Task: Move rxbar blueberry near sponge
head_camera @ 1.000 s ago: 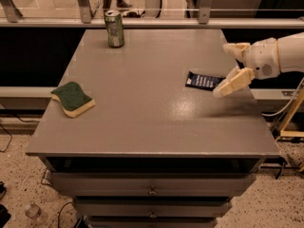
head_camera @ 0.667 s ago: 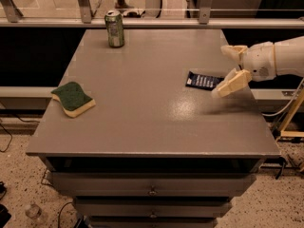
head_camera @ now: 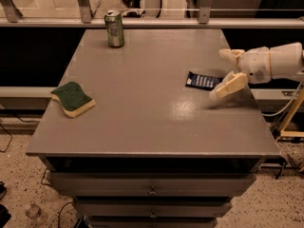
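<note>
The rxbar blueberry (head_camera: 203, 80), a flat dark navy bar with white lettering, lies on the grey table's right side. My gripper (head_camera: 224, 73) reaches in from the right and is open, one finger behind the bar's right end and the other in front of it; it does not hold the bar. The sponge (head_camera: 72, 98), green on top with pale yellow foam below, lies near the table's left edge, far from the bar.
A green soda can (head_camera: 114, 29) stands upright at the back left of the grey table (head_camera: 152, 127). A railing runs behind the table. Drawers sit below the front edge.
The gripper has shifted slightly left, closer around the bar's right end. The bar, sponge and can have not moved.
</note>
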Robot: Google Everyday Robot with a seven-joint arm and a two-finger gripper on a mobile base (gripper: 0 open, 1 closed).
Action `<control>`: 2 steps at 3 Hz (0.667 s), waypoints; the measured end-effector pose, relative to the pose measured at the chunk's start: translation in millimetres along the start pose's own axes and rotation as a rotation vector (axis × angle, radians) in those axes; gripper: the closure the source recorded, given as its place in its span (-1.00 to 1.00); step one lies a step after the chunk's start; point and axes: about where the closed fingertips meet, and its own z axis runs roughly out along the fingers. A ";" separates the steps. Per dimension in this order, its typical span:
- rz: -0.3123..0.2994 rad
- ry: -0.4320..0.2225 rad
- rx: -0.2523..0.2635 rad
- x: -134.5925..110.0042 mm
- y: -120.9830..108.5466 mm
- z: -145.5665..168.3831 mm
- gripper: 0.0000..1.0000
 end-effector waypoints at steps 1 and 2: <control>0.024 -0.017 0.000 15.0 -5.1 5.4 -1.00; 0.028 -0.017 -0.005 17.5 -3.9 7.9 -1.00</control>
